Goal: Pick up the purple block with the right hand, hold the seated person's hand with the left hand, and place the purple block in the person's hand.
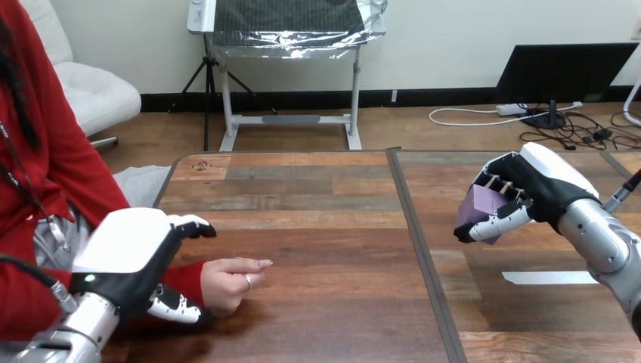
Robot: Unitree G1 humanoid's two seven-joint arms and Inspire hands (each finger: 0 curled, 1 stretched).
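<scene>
Near left: left hand [125,261] spread open across the wrist behind the person's hand [230,283], thumb near side, fingers far side, not closed on it. Person's hand loosely curled on the table [317,189]. Farther right: right hand [544,189] clamped on the purple block [476,206], raised above the table.

The robot's left arm [72,329] comes up from the lower left corner, its left hand [125,253] back-up and low over the table. Its fingers [193,224] reach out nearly straight, its thumb [175,305] spread wide toward the robot, with the person's wrist [190,274] in the gap. The right arm [605,242] slants in from the right edge, and the right hand [546,187], raised, has its fingers curled round the purple block [481,206].
</scene>
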